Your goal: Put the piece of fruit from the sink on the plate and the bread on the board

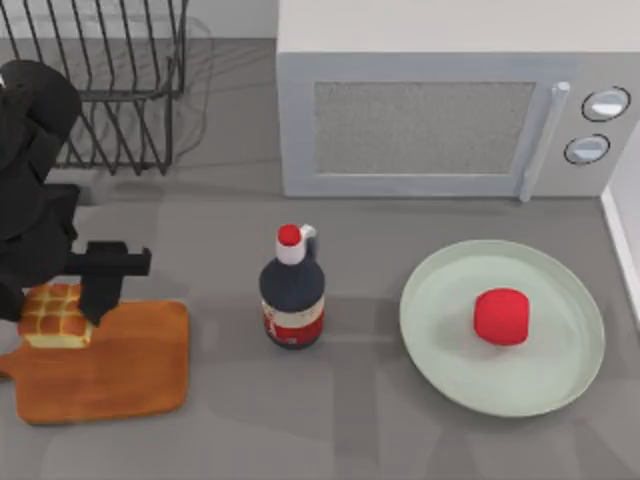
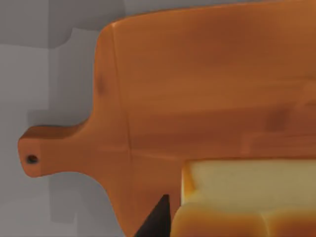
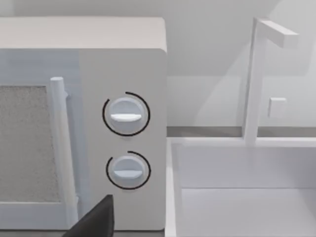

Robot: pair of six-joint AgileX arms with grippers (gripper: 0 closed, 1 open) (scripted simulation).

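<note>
Fruit (image 1: 501, 316) lies on the plate (image 1: 430, 330) toward the tabletop's right edge; that part is judged complete. Bread (image 1: 52, 312) is held over the board (image 1: 130, 360) at the front-left corner, in the left pincer (image 1: 100, 300). Release and withdrawal appear outstanding. The bottle (image 1: 292, 300) near centre carries a label, writing unreadable. Right pincer (image 3: 94, 219) faces the microwave (image 3: 123, 74).

Fruit (image 1: 501, 316) on plate (image 1: 440, 350); bread (image 1: 55, 315) held over board (image 1: 120, 370).
</note>
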